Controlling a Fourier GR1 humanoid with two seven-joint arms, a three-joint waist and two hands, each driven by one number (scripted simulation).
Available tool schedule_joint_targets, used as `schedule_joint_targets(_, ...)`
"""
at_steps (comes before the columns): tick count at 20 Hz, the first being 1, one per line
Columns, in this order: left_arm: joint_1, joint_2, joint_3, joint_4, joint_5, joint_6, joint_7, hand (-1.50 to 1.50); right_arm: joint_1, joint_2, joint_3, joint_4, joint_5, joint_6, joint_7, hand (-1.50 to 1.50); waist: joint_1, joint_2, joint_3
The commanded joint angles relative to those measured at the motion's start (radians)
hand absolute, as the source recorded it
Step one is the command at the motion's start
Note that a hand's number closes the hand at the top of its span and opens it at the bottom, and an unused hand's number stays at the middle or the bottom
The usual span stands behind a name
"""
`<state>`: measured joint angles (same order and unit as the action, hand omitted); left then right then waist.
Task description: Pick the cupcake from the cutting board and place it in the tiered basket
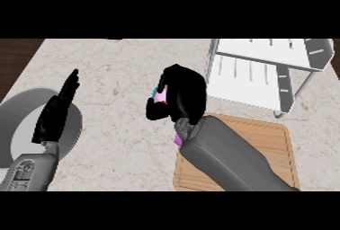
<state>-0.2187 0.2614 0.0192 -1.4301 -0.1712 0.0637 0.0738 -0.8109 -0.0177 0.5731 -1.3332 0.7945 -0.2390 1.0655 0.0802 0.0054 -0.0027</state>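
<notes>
Head view, from left to right. A round grey plate (20,121) lies at the left edge of the speckled beige stone counter (119,67). The black left hand (56,112) rests over the plate's right rim, fingers straight and together. At centre, the black right hand (181,96) is curled round the pink-and-teal cupcake (159,95), held above the counter just left of the rectangular wooden cutting board (266,143). The white wire tiered basket (266,67) stands at upper right, beyond the board.
</notes>
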Motion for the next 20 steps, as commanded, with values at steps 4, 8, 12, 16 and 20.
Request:
schedule_joint_targets(4,0.031,-0.007,0.014,0.015,0.004,0.009,-0.013,0.0,-0.309,0.017,-0.01,0.078,0.154,-0.121,0.249,1.5,-0.022,-0.009,0.0)
schedule_joint_targets(8,0.037,-0.003,0.01,-0.004,-0.012,0.017,-0.01,0.0,-0.445,0.017,-0.045,0.184,0.212,-0.011,0.288,1.5,-0.04,-0.01,0.0)
schedule_joint_targets(12,0.039,0.033,0.059,0.0,0.026,-0.014,-0.013,0.0,-0.511,0.017,-0.096,0.24,0.201,0.087,0.26,1.5,-0.058,-0.009,0.001)
schedule_joint_targets(16,0.066,-0.02,0.019,-0.026,-0.019,0.037,-0.037,0.0,-0.537,0.015,-0.26,0.346,0.132,0.012,0.092,1.5,-0.059,-0.002,0.002)
schedule_joint_targets(20,0.02,-0.013,0.039,-0.01,-0.005,0.022,0.019,0.0,-0.558,0.017,-0.244,0.479,0.165,0.01,0.017,1.5,-0.056,0.0,0.002)
